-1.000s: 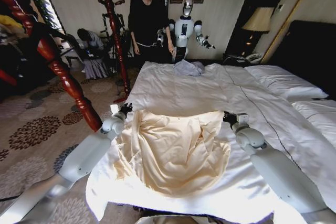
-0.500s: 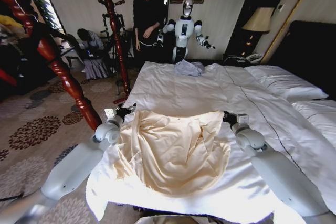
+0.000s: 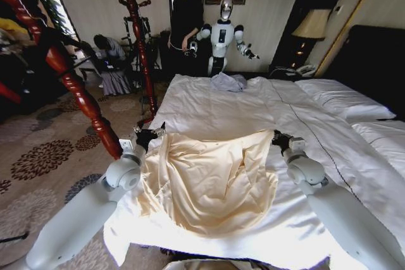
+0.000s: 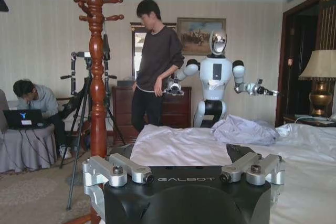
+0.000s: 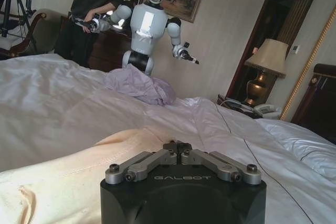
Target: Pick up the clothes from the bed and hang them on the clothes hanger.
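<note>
- The clothes [image 3: 209, 184], a pale cream-yellow garment, lie wrinkled on the near end of the bed [image 3: 221, 105], its lower hem close to the mattress edge; the small neck label is too faint to pick out.
- The right gripper [image 3: 276, 137] sits at the garment's upper right corner. From the right wrist camera its fingers [image 5: 173, 150] meet at the tips, closed, with the cream cloth [image 5: 68, 166] right under them, though whether any fabric is pinched between them is hidden by the gripper body.
- The left gripper [image 3: 147, 136] hangs at the garment's upper left corner, beside the bed's edge. In the left wrist view its fingers [image 4: 131, 167] stand spread wide apart, open, holding nothing; the garment below is blocked from sight.
- Farther up the duvet a grey-lavender garment [image 3: 226, 81] lies bunched.
- A red wooden coat stand [image 3: 136, 36] rises left of the bed, its top cut off.
</note>
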